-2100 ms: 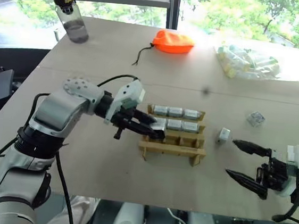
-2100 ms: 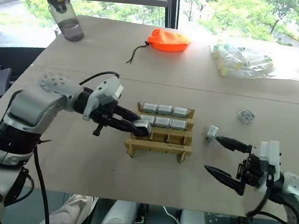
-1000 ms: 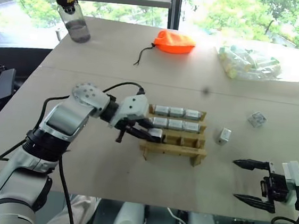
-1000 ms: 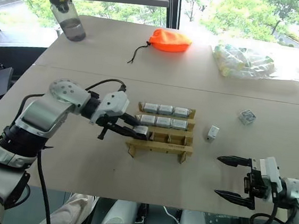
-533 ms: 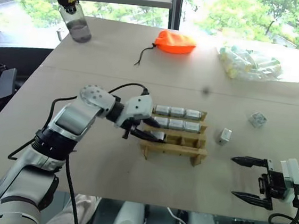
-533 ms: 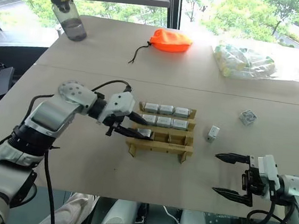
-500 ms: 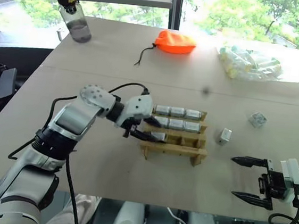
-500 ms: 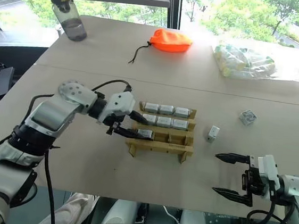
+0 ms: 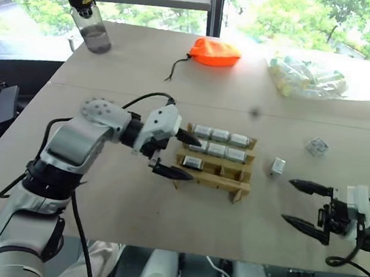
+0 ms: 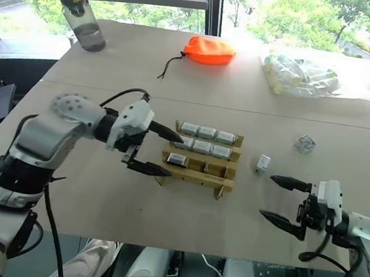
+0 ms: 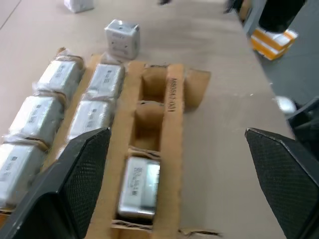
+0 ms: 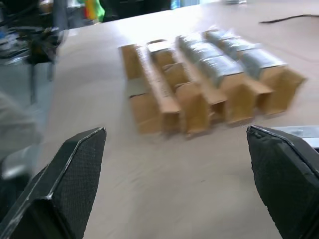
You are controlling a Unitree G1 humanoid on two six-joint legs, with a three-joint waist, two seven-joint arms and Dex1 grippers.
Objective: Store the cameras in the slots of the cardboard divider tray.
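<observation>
- The tray [image 9: 214, 163] is seen mid-table, seven cameras [image 9: 218, 143] slotted; the nearest row holds one camera [image 11: 138, 185] at its left end.
- The left gripper [image 9: 180, 154] is spread wide, empty, just beside the tray's left end, that camera lying between the fingertips.
- Two loose cameras [image 9: 277, 166] lie right of the tray.
- The right gripper [image 9: 302, 204] is splayed, empty, near the front edge, with bare table [image 9: 131, 206] around.
</observation>
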